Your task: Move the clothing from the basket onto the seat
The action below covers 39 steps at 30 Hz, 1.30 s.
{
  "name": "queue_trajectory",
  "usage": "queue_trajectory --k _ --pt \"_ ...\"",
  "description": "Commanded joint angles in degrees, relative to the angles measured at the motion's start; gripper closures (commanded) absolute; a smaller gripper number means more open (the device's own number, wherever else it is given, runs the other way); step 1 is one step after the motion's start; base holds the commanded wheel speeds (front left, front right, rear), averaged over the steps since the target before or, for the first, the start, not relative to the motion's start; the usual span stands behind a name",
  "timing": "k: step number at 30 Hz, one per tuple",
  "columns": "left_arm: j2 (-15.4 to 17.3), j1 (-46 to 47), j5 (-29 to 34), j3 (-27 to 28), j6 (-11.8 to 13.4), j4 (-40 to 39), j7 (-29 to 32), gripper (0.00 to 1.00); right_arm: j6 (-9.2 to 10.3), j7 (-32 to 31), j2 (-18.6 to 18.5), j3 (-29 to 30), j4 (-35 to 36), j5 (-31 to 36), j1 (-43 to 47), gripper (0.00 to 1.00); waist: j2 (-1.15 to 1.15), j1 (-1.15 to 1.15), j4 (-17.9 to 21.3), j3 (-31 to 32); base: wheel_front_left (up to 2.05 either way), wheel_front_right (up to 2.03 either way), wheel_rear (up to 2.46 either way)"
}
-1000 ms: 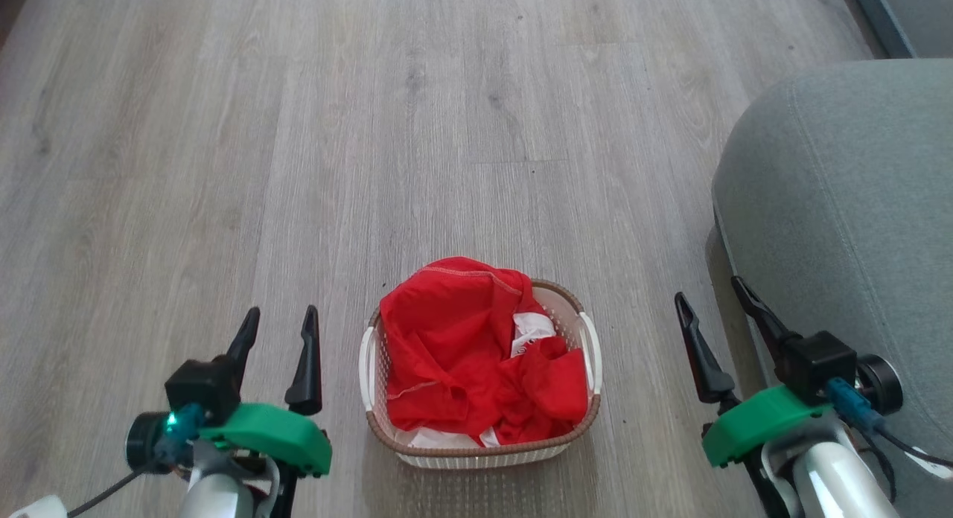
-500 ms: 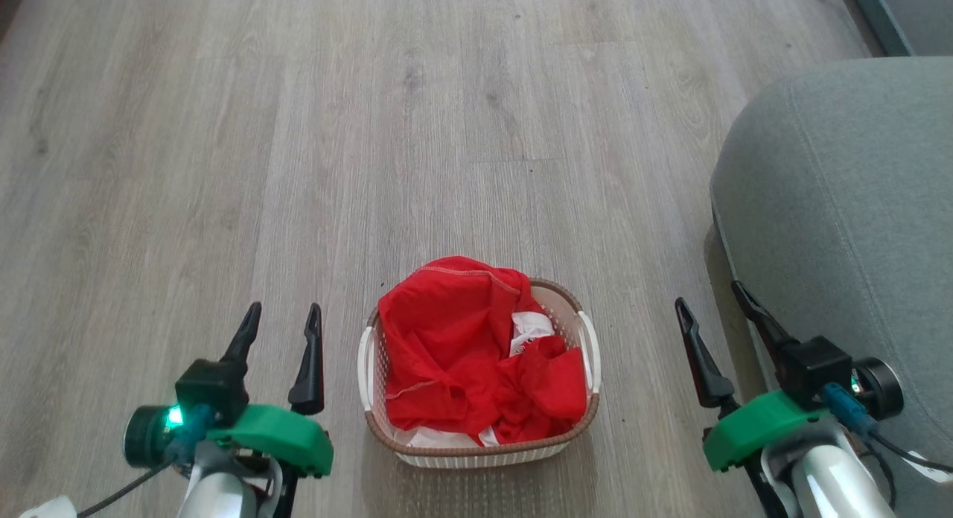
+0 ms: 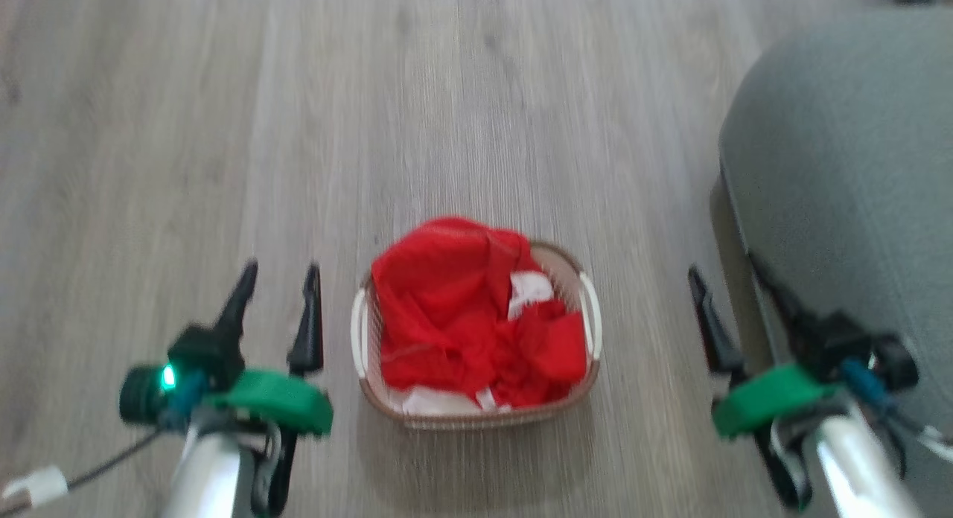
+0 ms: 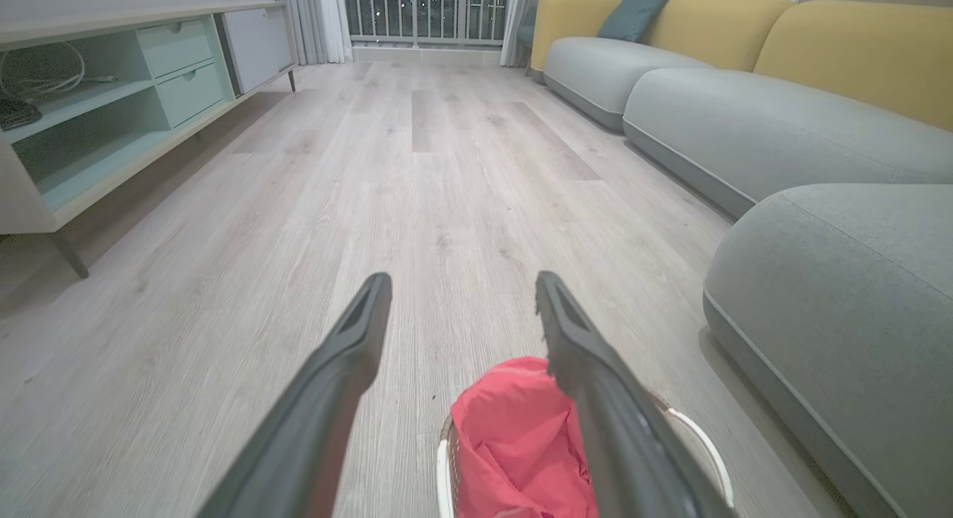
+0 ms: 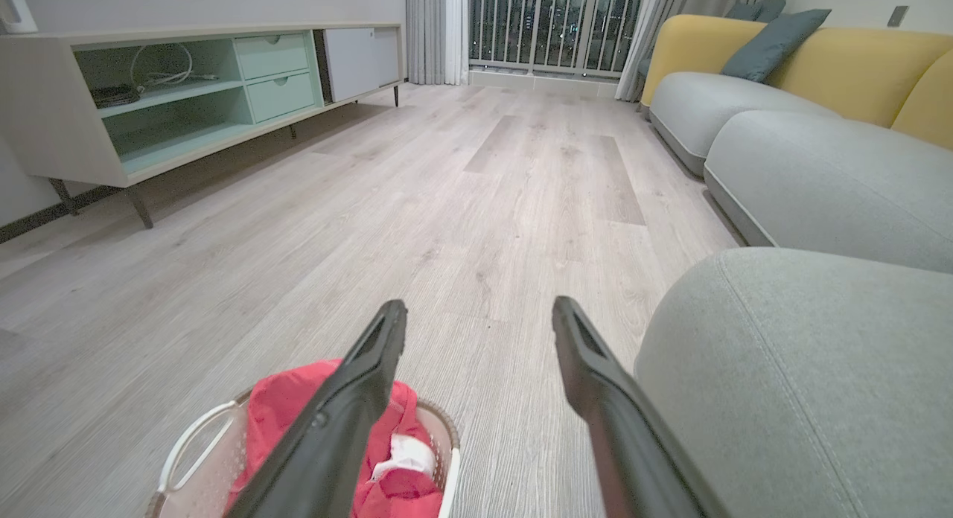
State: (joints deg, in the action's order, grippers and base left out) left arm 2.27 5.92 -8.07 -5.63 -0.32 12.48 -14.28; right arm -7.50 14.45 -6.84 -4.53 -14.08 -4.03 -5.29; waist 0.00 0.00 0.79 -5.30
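The red clothing (image 3: pixel 465 313) with white parts lies crumpled in the cream basket (image 3: pixel 588 321) on the wood floor, low in the middle of the head view. My left gripper (image 3: pixel 281 269) hangs open to the basket's left, empty. On the other side my right gripper (image 3: pixel 726 269) is open and empty too, close against the grey-green seat (image 3: pixel 841 168). The left wrist view has the clothing (image 4: pixel 514 440) and basket (image 4: pixel 703 440) behind my fingers, with the seat (image 4: pixel 834 280) to the right. In the right wrist view the clothing (image 5: pixel 287 403), basket (image 5: pixel 186 440) and seat (image 5: pixel 804 354) appear.
Light wood floor (image 3: pixel 298 116) stretches ahead. A long low cabinet (image 5: pixel 171 94) with shelves and drawers lines the left wall. More grey sofa sections with yellow backs (image 4: pixel 744 109) run along the right. Balcony doors (image 5: pixel 551 23) stand at the far end.
The whole head picture has shifted and blurred, so the camera has moved. Both grippers stay open, and the clothing still lies in the basket.
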Motion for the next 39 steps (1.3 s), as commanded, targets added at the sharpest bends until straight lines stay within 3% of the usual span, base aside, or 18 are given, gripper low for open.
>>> queue_trajectory --k 1,9,15,29,39 --pt "0.61 4.81 -0.1 1.31 0.43 -2.6 -0.72 0.0 0.01 0.55 0.05 -0.54 2.65 0.36 -4.55 0.0 0.0 0.0 0.41 -5.73 0.0 0.0 0.0" --pt "0.61 14.54 0.87 -1.39 0.79 -2.05 -0.72 0.0 0.01 0.55 0.31 2.15 5.9 -0.3 -13.97 0.0 0.0 0.0 2.48 -24.17 0.0 0.0 0.0" --pt "0.76 25.67 5.04 -4.75 -0.51 6.16 -0.72 0.0 0.01 0.55 1.57 2.14 7.98 -1.32 -21.3 0.0 0.0 0.0 6.31 -36.14 0.0 0.0 0.0" --pt "1.46 39.32 6.42 -8.42 -3.62 33.2 1.25 0.0 0.01 0.55 3.67 0.6 8.96 -3.74 -23.87 0.0 0.0 0.0 13.27 -43.33 0.0 0.0 0.0" --pt "0.92 48.35 6.3 -9.95 -0.62 46.62 5.69 0.0 0.01 0.55 3.94 -0.98 9.86 -6.95 -23.83 0.0 0.0 0.0 16.58 -48.33 0.0 0.0 0.0"
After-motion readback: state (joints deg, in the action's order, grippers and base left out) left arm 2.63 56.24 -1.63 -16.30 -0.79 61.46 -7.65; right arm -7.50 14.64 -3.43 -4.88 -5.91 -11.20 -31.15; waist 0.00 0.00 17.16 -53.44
